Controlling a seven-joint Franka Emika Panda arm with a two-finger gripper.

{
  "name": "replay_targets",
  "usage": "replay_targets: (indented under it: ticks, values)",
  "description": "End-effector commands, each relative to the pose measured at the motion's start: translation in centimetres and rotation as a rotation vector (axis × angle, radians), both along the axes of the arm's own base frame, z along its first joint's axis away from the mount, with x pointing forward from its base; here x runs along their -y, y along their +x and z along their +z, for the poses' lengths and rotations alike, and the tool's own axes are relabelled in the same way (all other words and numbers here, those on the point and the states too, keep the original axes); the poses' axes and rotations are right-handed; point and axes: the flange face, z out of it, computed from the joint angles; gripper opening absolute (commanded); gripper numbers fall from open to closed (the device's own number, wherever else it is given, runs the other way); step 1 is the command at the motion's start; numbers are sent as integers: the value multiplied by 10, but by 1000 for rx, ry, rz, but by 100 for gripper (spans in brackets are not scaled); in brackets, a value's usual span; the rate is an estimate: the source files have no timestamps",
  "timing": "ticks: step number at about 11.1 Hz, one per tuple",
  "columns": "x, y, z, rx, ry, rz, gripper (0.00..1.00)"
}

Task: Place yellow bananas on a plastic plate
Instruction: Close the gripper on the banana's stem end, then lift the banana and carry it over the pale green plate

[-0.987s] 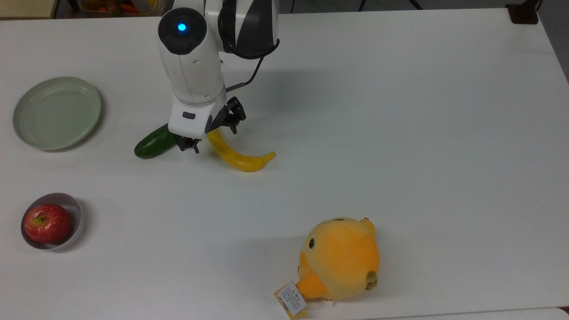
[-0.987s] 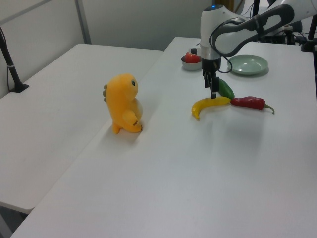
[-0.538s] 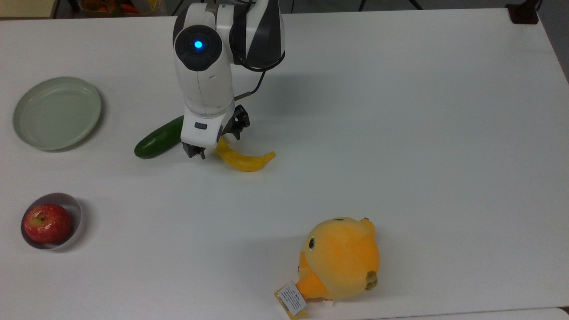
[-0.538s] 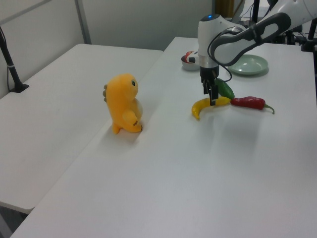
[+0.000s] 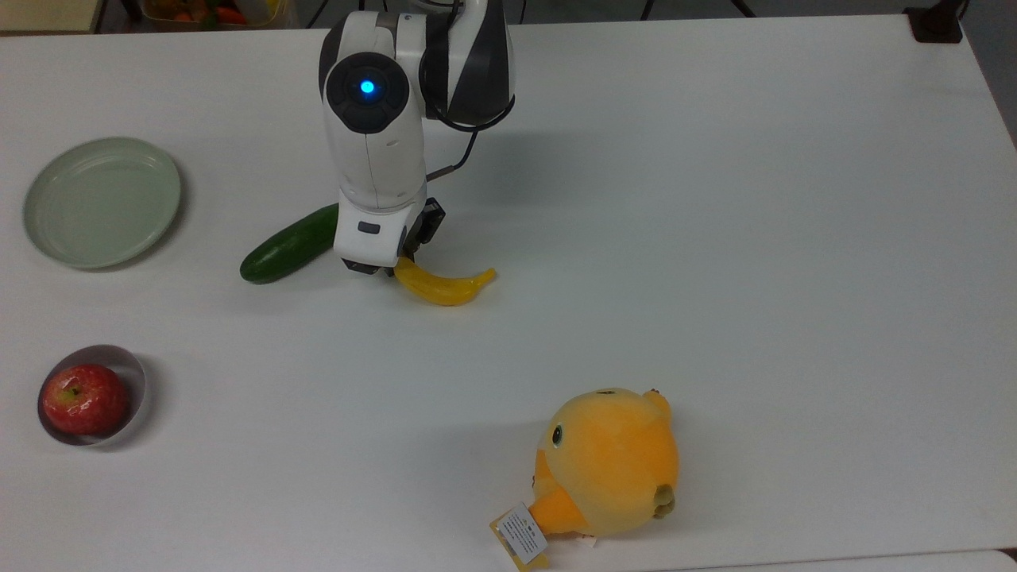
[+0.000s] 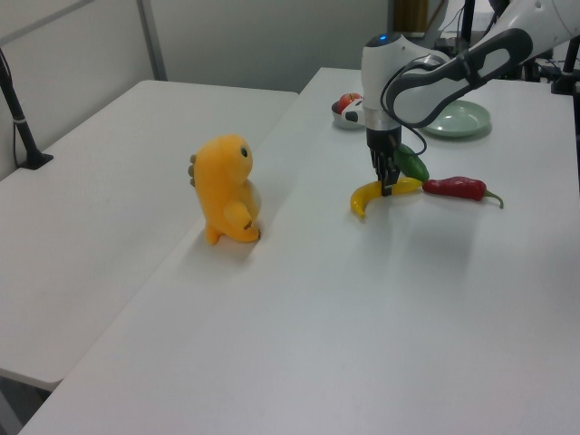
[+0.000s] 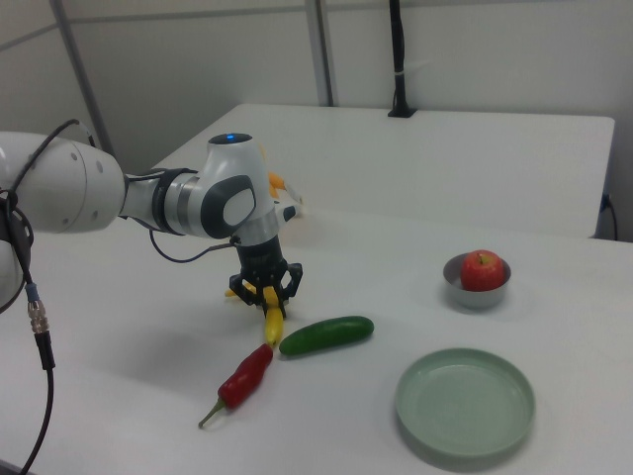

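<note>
- Banana (image 5: 445,286): cucumber (image 5: 288,245) just beside its stem end on the top view's left; red chili (image 7: 243,377) near the same end.
- Table (image 5: 715,199) lies open between cucumber and plate (image 5: 101,201).
- Apple bowl (image 5: 131,373) and plush toy (image 5: 608,461) stand well apart from that lane.

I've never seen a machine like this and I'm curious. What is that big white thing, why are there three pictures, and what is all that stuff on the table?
The white thing is a robot arm, and its gripper, a two-fingered claw, is down around the yellow banana with the fingers closing on it. The three pictures show one moment: one from above, two from opposite sides. On the white table lie a cucumber, a red chili pepper, a green plate, an apple in a small bowl, and an orange plush toy. Nothing is lifted yet.
</note>
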Motion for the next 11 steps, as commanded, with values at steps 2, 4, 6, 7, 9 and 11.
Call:
replay_targets:
  ticks: [2,4,6,7,9,11]
  values:
    - [-1,-5,19,25,-13,-10,16]
    - [2,-9,42,27,-10,-18,16]
    - [14,-17,79,37,-6,-35,16]
    - [26,-21,102,53,1,-52,17]
    - [44,-32,142,85,7,-81,17]
    - [74,-37,168,97,7,-90,17]
